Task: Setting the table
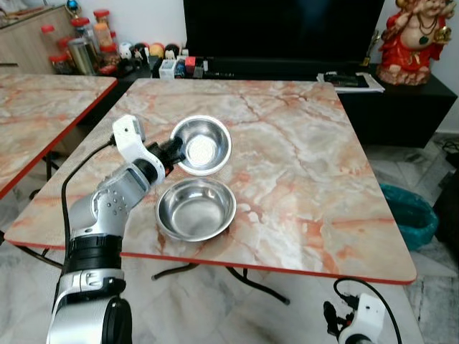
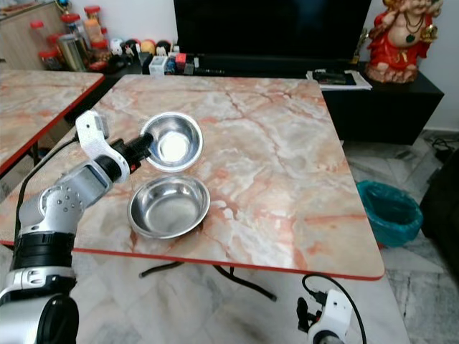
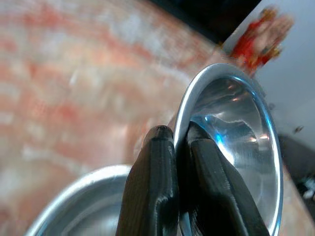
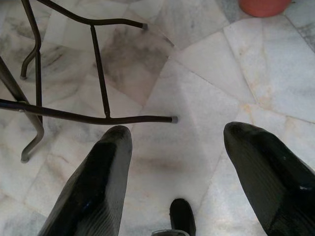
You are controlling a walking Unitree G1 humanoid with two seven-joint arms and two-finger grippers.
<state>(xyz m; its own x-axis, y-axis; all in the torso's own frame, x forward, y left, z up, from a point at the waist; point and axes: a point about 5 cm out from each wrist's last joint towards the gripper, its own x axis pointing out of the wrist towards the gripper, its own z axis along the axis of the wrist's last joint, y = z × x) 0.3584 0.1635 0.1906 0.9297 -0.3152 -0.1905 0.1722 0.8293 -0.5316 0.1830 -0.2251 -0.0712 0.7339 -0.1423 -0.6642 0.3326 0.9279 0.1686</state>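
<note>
One steel bowl is on the marble table [image 1: 301, 165] and another is held above it. The nearer bowl [image 1: 196, 208] rests flat by the front edge. The farther bowl [image 1: 203, 145] is tilted up, and my left gripper [image 1: 173, 153] is shut on its left rim. In the left wrist view both black fingers [image 3: 152, 187] pinch that rim, with the held bowl [image 3: 246, 147] beyond them and the nearer bowl [image 3: 83, 206] below. My right gripper [image 4: 174, 162] hangs open low over the tiled floor, beside the table's black legs [image 4: 98, 73].
A second marble table [image 1: 36, 115] stands at the left. Behind the tables are a black TV cabinet [image 1: 287, 68], jars [image 1: 82, 43] and a red figurine [image 1: 412, 39]. A teal bin [image 1: 409, 211] sits on the floor at the right.
</note>
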